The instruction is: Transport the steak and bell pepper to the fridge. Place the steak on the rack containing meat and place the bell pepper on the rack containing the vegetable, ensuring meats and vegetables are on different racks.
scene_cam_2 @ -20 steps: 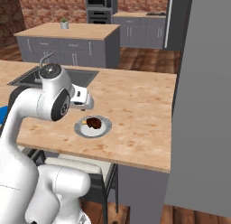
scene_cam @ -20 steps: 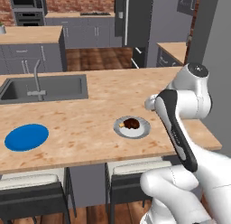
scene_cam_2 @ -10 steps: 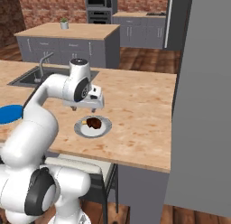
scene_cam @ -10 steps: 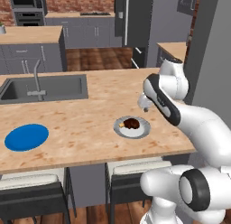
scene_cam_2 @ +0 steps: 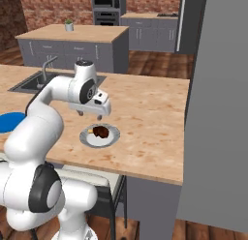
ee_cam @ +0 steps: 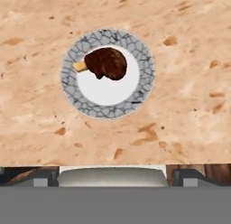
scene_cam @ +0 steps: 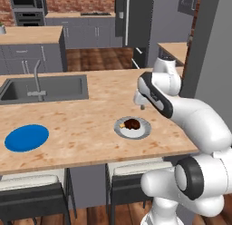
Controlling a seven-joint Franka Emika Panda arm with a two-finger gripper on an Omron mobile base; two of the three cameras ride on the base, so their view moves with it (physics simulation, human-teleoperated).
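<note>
Steak (ee_cam: 106,63) on grey-rimmed plate (ee_cam: 141,90), directly beneath open hand (scene_cam: 141,104), apart

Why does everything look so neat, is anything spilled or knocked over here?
Nothing stands out. The steak sits on its grey-rimmed plate, the blue plate lies flat, and the counter shows no spill.

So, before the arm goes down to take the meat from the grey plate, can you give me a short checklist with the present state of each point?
1. Gripper open: ok, jaws spread wide and empty.
2. Steak on the grey-rimmed plate: ok, toward one side of it.
3. Gripper above the steak: ok, hovering, not touching.
4. Steak centred for the grasp: not ok, it sits high in the hand view.
5. Counter around the plate free of obstacles: ok.
6. Bell pepper located: cannot tell.
</note>
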